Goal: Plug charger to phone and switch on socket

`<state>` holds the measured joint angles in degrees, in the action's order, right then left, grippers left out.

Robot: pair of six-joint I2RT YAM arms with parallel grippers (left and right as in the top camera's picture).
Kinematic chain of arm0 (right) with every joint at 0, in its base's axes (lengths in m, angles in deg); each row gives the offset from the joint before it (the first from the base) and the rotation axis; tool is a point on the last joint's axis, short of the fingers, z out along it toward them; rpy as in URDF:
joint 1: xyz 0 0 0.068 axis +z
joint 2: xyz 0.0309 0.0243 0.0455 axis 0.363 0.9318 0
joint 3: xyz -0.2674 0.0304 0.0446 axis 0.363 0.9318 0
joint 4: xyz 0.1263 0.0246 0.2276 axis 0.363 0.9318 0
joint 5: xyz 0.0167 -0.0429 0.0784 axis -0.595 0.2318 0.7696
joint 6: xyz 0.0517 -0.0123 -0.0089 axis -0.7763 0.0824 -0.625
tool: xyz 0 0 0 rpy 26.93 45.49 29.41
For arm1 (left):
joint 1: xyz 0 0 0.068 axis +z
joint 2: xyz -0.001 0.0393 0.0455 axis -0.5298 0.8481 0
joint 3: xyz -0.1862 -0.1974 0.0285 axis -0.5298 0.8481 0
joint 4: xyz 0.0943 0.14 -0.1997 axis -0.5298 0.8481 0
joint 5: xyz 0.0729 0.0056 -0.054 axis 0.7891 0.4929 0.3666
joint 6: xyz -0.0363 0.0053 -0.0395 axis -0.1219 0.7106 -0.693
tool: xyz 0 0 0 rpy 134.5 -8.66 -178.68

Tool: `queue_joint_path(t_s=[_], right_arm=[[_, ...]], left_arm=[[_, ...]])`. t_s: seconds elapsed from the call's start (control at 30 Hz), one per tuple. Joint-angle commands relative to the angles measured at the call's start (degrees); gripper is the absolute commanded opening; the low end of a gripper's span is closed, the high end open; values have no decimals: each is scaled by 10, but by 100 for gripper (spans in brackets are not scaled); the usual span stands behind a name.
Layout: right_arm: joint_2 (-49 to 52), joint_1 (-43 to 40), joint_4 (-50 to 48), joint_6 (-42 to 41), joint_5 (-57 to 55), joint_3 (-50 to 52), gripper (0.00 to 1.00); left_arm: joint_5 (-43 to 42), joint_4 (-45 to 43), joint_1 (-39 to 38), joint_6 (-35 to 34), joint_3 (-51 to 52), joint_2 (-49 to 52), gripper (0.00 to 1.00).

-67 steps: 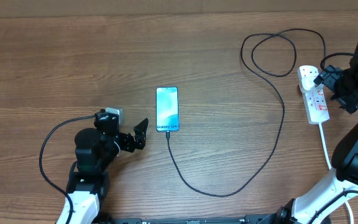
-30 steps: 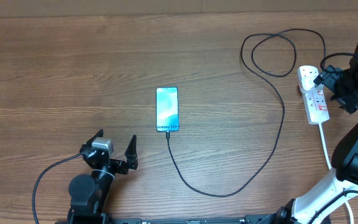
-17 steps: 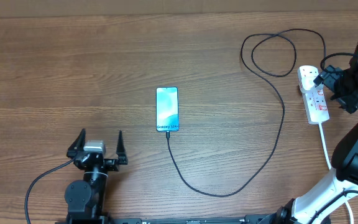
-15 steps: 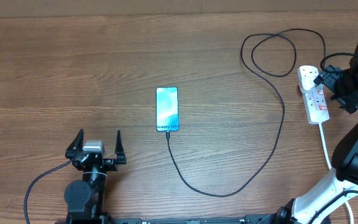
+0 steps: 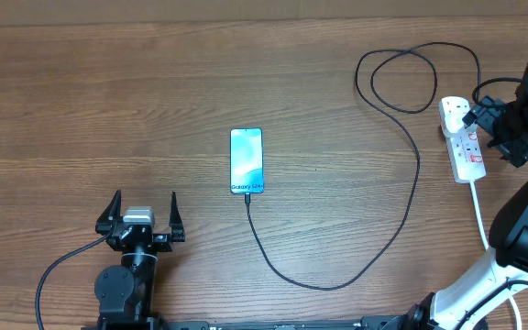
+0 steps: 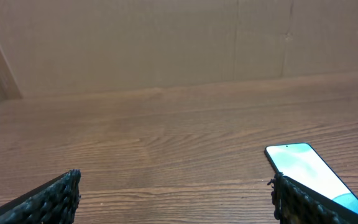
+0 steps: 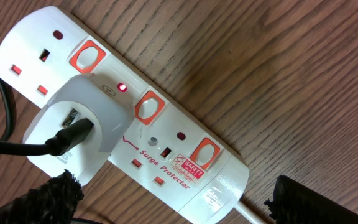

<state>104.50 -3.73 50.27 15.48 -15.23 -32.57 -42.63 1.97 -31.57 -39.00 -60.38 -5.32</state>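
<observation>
The phone (image 5: 247,160) lies mid-table, its screen lit light blue, and shows at the right of the left wrist view (image 6: 306,165). The black charger cable (image 5: 401,220) runs from the phone's near edge in a loop to the white socket strip (image 5: 464,147) at the far right. In the right wrist view the cable enters a white adapter (image 7: 79,134) plugged into the strip (image 7: 185,155), and a small red light glows. My left gripper (image 5: 141,216) is open and empty near the front left. My right gripper (image 7: 173,202) is open above the strip.
The strip's thick white cord (image 5: 480,215) runs toward the front edge on the right. A cardboard wall (image 6: 166,43) stands behind the table. The right arm (image 5: 525,229) rises along the right edge.
My left arm has drawn back from beside the phone to the front left, its gripper turning to face the far side. The right arm, phone and cable have not moved.
</observation>
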Motion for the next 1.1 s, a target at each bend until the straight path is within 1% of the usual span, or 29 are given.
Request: queue_joint_path(t_s=[0.0, 0.93, 1.07], right_arm=[[-13, 3, -2, 0, -4, -12, 100], [-13, 3, -2, 1, -4, -12, 100], [-26, 3, -2, 0, -4, -12, 100]], left_arm=[[3, 1, 3, 15, 2, -7, 99], [3, 1, 3, 15, 2, -6, 99], [3, 1, 3, 15, 2, -6, 100]])
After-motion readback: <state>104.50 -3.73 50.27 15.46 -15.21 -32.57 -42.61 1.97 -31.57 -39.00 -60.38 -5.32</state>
